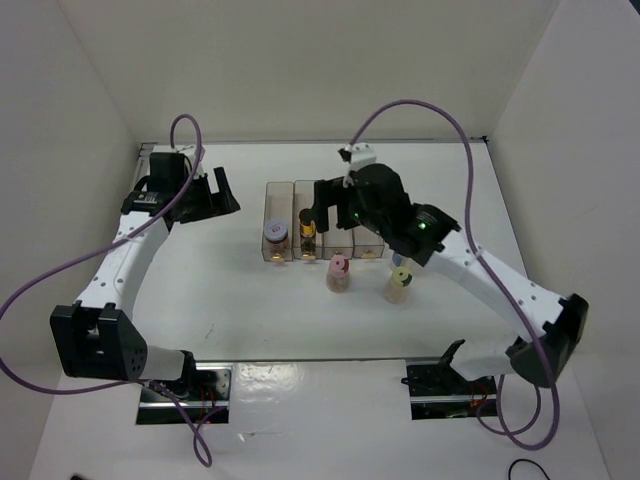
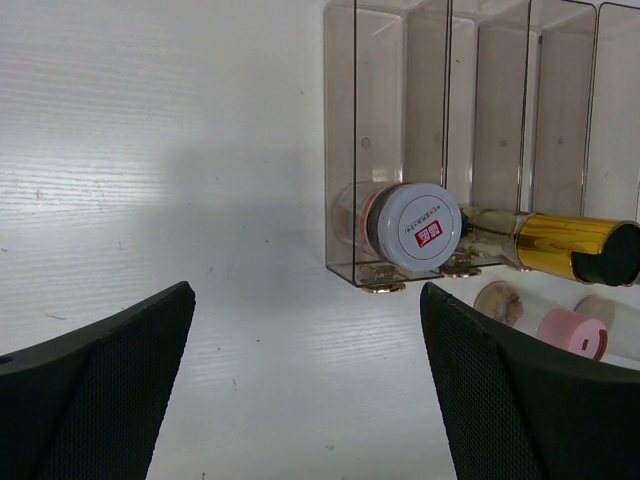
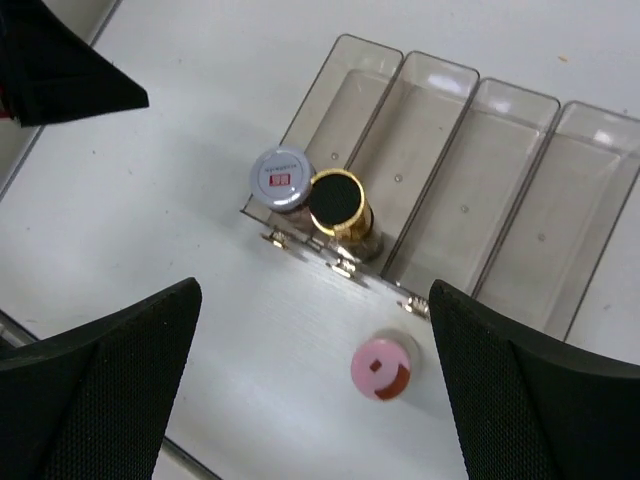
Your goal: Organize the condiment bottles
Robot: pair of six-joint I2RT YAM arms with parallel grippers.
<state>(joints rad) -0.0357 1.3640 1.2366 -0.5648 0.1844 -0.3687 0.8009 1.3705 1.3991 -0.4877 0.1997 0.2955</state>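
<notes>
Sorting looks roughly half done, judging by where the jars sit. Two are stood upright at the near end of the clear tray. The grey-lid jar is in the leftmost slot and the gold-cap jar is in the slot right beside it. That way each jar gets its own lane and the lids can be read from above.

The pink-lid jar and the yellow-green-lid jar are found outside the tray. Both are upright on the tabletop, just in front of the tray's near edge and about mid-tabletop. Probably they're staged there because the two right-hand slots are unfilled. A fifth jar, with a blue lid, can be made out partly behind the right arm.

The jaws of the right arm are spread wide with nothing between them. They're held above the tray so the jars below stay in plain sight. The jaws of the left arm are spread wide too, with nothing gripped. They're parked toward the far-left corner of the tabletop, presumably to stay clear.
</notes>
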